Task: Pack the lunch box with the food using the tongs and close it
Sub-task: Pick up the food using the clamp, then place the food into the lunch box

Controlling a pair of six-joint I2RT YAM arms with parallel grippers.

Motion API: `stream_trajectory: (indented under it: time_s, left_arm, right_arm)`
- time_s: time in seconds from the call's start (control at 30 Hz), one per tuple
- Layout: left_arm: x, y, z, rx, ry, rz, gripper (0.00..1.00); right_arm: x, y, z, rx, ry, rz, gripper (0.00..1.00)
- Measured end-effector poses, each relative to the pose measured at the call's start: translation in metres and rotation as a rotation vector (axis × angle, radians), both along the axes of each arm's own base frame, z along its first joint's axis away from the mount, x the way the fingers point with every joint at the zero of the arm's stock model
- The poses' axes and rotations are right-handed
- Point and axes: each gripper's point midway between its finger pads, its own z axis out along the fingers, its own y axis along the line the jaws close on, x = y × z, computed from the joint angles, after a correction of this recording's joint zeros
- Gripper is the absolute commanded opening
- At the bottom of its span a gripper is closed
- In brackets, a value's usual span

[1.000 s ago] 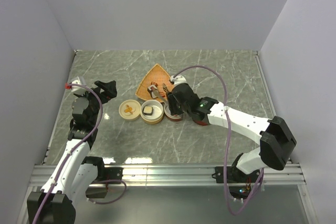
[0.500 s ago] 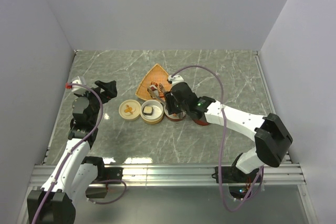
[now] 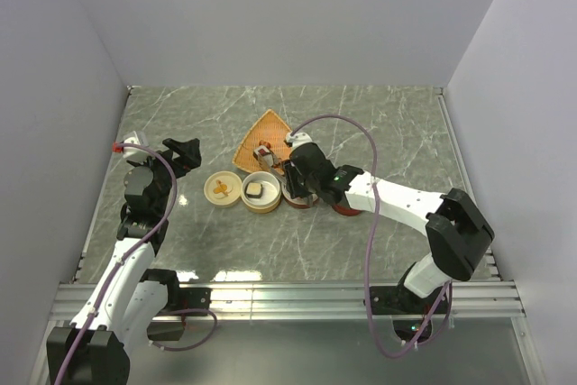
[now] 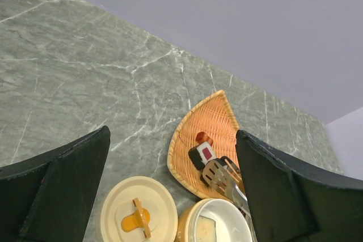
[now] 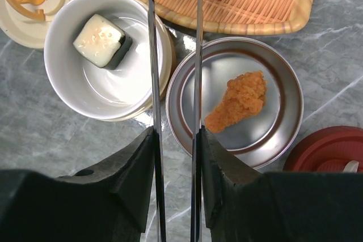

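Note:
My right gripper point(image 3: 290, 173) point(image 5: 176, 134) is shut on the grey metal tongs point(image 5: 152, 55), one finger pressed on each arm. The tongs' slotted tips point(image 4: 218, 174) hang over the wicker tray point(image 4: 210, 117), right beside a black-and-white roll point(image 4: 203, 154) and a red piece point(image 4: 203, 138). The lunch box shows as two round parts. The cream bowl point(image 5: 74, 92) holds a white-and-black piece point(image 5: 102, 40), and the metal bowl point(image 5: 283, 134) holds an orange piece point(image 5: 238, 100). My left gripper point(image 3: 185, 152) point(image 4: 173, 134) is open, raised at the left.
A cream lid point(image 3: 222, 188) with an orange handle lies left of the cream bowl. A red lid point(image 5: 329, 148) lies right of the metal bowl. Grey walls enclose the marble table on three sides.
My right arm has shifted slightly left and toward the tray, and the tongs' arms have been squeezed closer together. The left arm has not moved.

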Motion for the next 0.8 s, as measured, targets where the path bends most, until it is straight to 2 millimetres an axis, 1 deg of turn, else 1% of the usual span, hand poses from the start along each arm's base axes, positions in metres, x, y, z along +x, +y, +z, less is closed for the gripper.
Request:
stream_trajectory:
  time_s: [0.13,0.23,0.33,0.47,0.57,0.67,0.8]
  left_arm:
    - [0.000,0.000,0.000,0.000,0.000,0.000,1.00]
    - [0.000,0.000,0.000,0.000,0.000,0.000,1.00]
    - [0.000,0.000,0.000,0.000,0.000,0.000,0.99]
    - [0.000,0.000,0.000,0.000,0.000,0.000,0.99]
    - [0.000,0.000,0.000,-0.001,0.000,0.000,1.00]
    - [0.000,0.000,0.000,-0.001,-0.001,0.000,0.99]
    - [0.000,0.000,0.000,-0.004,-0.001,0.000,0.99]
  right_arm:
    - [0.000,0.000,0.002,0.003,-0.004,-0.002,0.30]
    - [0.000,-0.004,0.009,0.003,-0.017,-0.011,0.29]
    - [-0.001,-0.008,0.023,0.018,-0.043,-0.021,0.29]
    - [-0.003,-0.015,0.048,0.054,-0.091,-0.038,0.29]
    - [-0.011,-0.024,0.067,0.082,-0.128,-0.054,0.29]
    - [-0.025,-0.035,0.078,0.098,-0.145,-0.065,0.29]
    - [-0.050,-0.049,0.082,0.120,-0.143,-0.070,0.29]
